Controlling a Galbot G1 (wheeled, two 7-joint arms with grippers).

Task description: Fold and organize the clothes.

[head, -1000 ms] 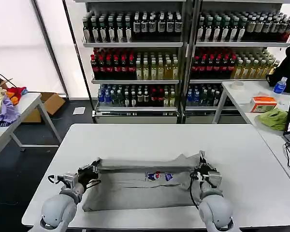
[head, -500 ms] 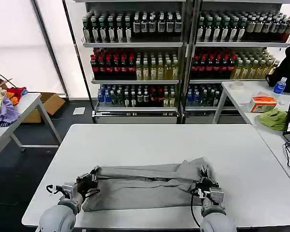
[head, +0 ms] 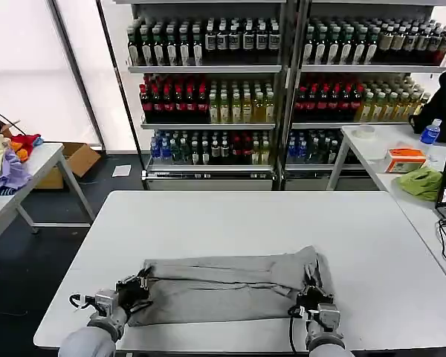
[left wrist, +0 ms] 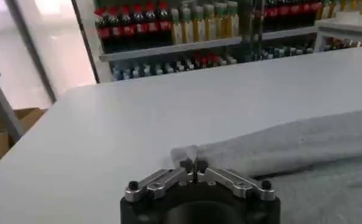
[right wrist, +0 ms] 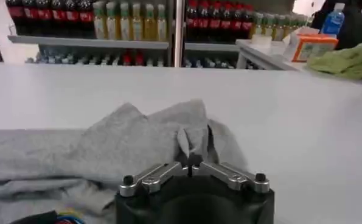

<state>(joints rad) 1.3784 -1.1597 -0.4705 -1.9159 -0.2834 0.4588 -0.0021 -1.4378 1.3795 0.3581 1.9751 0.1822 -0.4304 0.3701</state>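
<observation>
Left hand [head: 139, 288] and right hand [head: 310, 294] each pinch closed on the T-shirt [head: 223, 286], which stretches between them on the desk [head: 230, 219].

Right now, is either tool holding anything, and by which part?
Both hold the light grey cotton T-shirt: the left tool is shut on its folded edge at one end, the right tool on a bunched fold at the other.

left end effector [head: 136, 285] clamped, right end effector [head: 310, 294] clamped
</observation>
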